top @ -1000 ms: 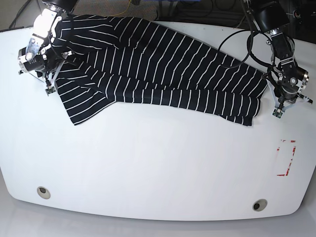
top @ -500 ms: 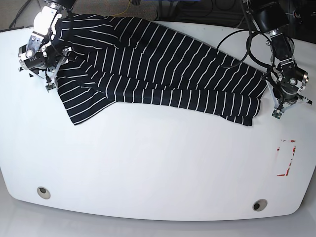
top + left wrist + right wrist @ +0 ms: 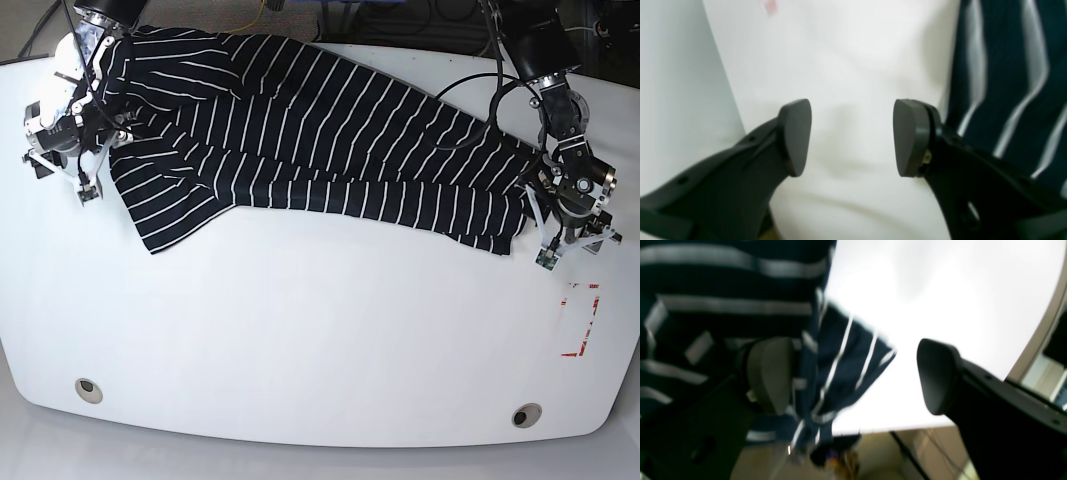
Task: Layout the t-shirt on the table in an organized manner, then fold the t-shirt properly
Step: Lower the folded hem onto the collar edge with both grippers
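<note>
The t-shirt (image 3: 320,140), black with thin white stripes, lies spread across the far half of the table (image 3: 320,340), running from the far left corner down toward the right side, with a loose flap hanging forward near the left end and some rumpled folds along its length. The left gripper (image 3: 560,245) sits at the shirt's right end, just beside the edge of the cloth. In the left wrist view its two dark fingers (image 3: 795,136) stand well apart with only bare white tabletop between them, and the striped fabric (image 3: 1007,73) lies just outside the right-hand finger, so this hand is open and holds nothing. The right gripper (image 3: 85,175) is at the shirt's left end, near the table's edge. In the right wrist view its fingers (image 3: 937,376) are spread wide; the striped cloth (image 3: 836,373) is seen behind one finger and part of the gap, while the other finger stands clear over white table, so the cloth is not pinched. That view is blurred, so I cannot tell whether the first finger touches the cloth. A red-marked rectangle (image 3: 582,320) shows on the table's near right, and two small round grommets (image 3: 88,390) sit near the front edge.
</note>
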Robot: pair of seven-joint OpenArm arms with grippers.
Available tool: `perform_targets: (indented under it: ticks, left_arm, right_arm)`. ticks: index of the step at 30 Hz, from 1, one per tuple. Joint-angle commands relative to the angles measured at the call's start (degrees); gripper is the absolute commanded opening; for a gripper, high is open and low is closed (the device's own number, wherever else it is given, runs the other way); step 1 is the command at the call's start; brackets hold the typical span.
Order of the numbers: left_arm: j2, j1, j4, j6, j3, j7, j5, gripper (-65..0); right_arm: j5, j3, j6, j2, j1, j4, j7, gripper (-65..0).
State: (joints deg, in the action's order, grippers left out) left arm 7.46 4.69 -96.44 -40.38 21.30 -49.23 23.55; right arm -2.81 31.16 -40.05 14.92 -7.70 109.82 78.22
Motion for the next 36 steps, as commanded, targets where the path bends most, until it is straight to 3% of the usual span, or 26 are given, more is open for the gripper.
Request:
perform_targets:
  ticks: [1, 11, 22, 25, 27, 30, 32, 33, 36]
  left_arm:
    - [-0.21, 1.60, -2.24, 0.38, 0.11, 0.66, 0.05, -28.8]
    - [-2.32, 1.77, -6.28, 0.38, 0.11, 0.49, -5.05, -28.8]
    - [-5.75, -0.42, -7.86, 0.38, 0.02, 0.75, -7.51, -29.1]
    - [-6.10, -1.57, -8.13, 0.38, -2.00, 0.75, -7.51, -33.1]
    - [-5.84, -2.53, -8.22, 0.38, -3.67, 0.93, -7.51, -39.6]
    - [-6.10, -4.38, -8.39, 0.38, -4.82, 3.03, -7.24, -52.3]
    - [-6.19, -5.79, -8.39, 0.38, -5.52, 5.85, -7.16, -62.7]
    - [-6.19, -6.40, -8.39, 0.38, -6.05, 7.08, -7.07, -65.0]
    - [-6.19, -8.25, -8.39, 0.38, -6.75, 10.51, -7.07, -61.6]
  right_arm:
    - [0.22, 0.45, 0.05, 0.69, 2.21, 1.08, -0.37, -10.7]
    - [0.13, 0.45, 0.05, -4.24, 7.57, 1.08, -0.46, -10.8]
    - [0.04, 0.10, 0.05, -10.13, 6.25, 1.43, 0.16, -10.8]
    - [-1.46, 0.10, 0.05, -10.74, 4.85, 1.43, 0.16, -11.0]
    - [-3.92, 0.10, 0.05, -10.74, 3.79, 1.43, 0.07, -11.7]
    - [-7.26, 0.10, 0.05, -10.74, 2.30, 1.43, -0.11, -17.5]
    - [-9.19, 0.10, 0.05, -10.57, 1.59, 1.43, -0.63, -26.3]
    - [-9.81, 0.10, 0.05, -10.48, 1.51, 1.43, -0.90, -31.5]
    - [-10.77, 0.10, 0.05, -10.39, 0.89, 1.43, -0.90, -50.4]
